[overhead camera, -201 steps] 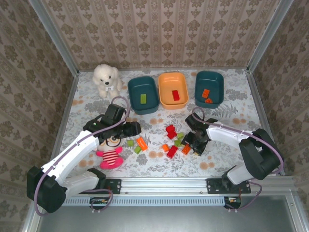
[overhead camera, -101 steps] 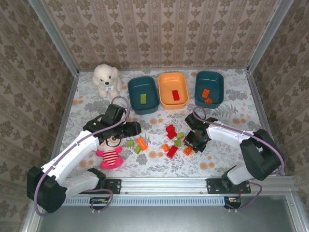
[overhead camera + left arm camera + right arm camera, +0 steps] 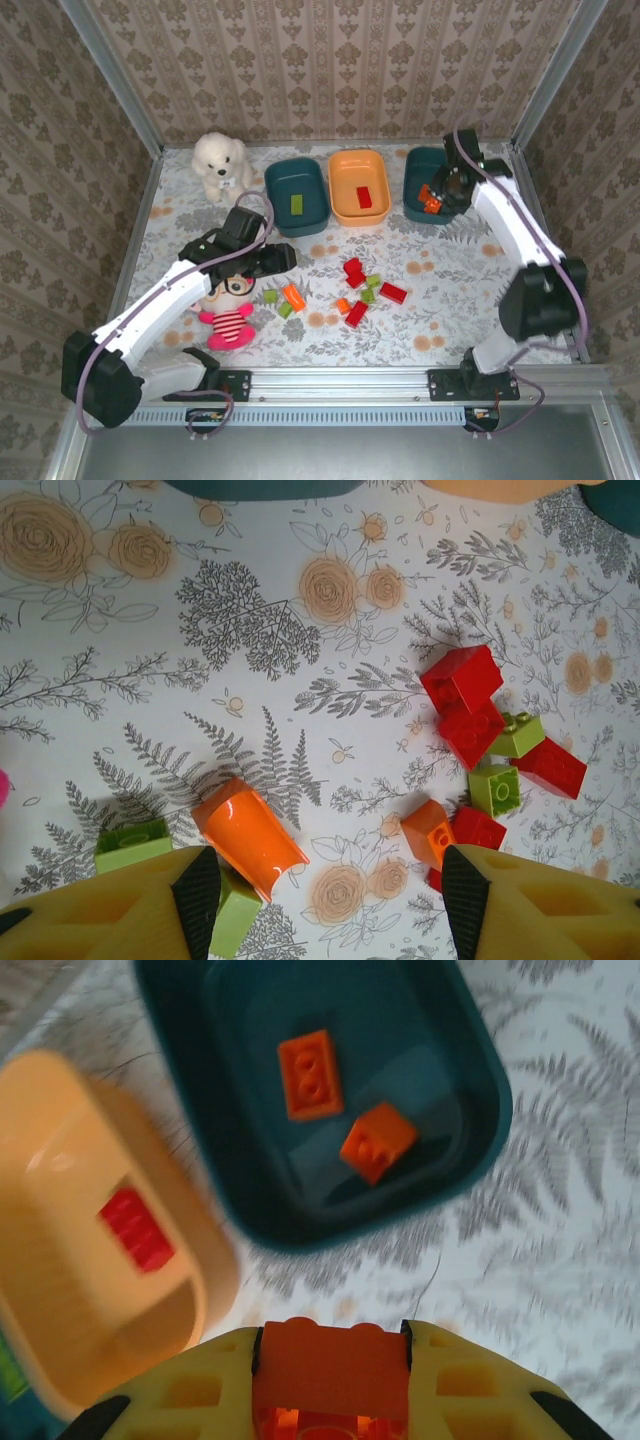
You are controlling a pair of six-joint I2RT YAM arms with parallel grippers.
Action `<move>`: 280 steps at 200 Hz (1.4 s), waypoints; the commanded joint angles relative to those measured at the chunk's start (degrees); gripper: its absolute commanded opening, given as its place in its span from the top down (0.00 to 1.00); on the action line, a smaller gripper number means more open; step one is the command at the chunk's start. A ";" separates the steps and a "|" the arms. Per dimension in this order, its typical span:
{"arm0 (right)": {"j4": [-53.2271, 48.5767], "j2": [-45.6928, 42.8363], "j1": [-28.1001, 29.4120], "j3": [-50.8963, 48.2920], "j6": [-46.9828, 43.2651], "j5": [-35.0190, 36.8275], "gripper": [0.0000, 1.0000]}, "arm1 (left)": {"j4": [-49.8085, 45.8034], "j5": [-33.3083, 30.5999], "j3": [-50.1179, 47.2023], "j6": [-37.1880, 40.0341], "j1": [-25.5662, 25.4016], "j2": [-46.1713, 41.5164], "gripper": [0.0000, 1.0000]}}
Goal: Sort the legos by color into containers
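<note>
On a floral desk (image 3: 450,320), the right end effector (image 3: 331,1345) is clamped on an orange lego (image 3: 330,1375). Just ahead of it sits the teal tub (image 3: 480,1070), holding two orange legos (image 3: 310,1075). To its left, the blurred orange tub (image 3: 60,1160) seems to hold one red lego (image 3: 138,1228). The left end effector (image 3: 325,895), jaws apart, hovers well above loose legos (image 3: 470,705), with an orange piece (image 3: 250,835) just ahead of it.

Far row, as I read it: left teal tub (image 3: 298,178) holds one green brick (image 3: 297,204). Orange tub (image 3: 355,168) holds one red brick (image 3: 364,196). Right teal tub (image 3: 430,165) holds two orange bricks (image 3: 310,1075). Another orange brick (image 3: 330,1380) is clamped in the right gripper (image 3: 331,1345), near that tub. Loose bricks (image 3: 353,270), red, green and orange, are clustered mid-table.
</note>
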 commanded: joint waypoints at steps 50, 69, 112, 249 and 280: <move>-6.37 28.28 -5.48 24.85 -8.31 5.48 0.83 | 0.09 -4.41 1.65 -2.45 -0.55 -1.98 0.37; -8.78 34.03 -5.93 30.87 -8.67 5.29 0.82 | -0.55 -5.04 1.51 -2.94 -0.58 -2.19 0.37; -13.75 41.91 -6.40 40.45 -8.53 3.56 0.75 | -2.18 -5.88 1.14 -4.17 -0.98 -2.27 0.37; 1.41 15.57 3.92 24.13 -12.99 -2.43 0.38 | -12.20 -9.92 -2.10 -14.30 -2.01 -2.19 0.41; 5.81 5.44 12.38 10.37 -13.87 -5.62 0.39 | -11.90 -10.38 -3.55 -23.52 -2.40 1.31 0.44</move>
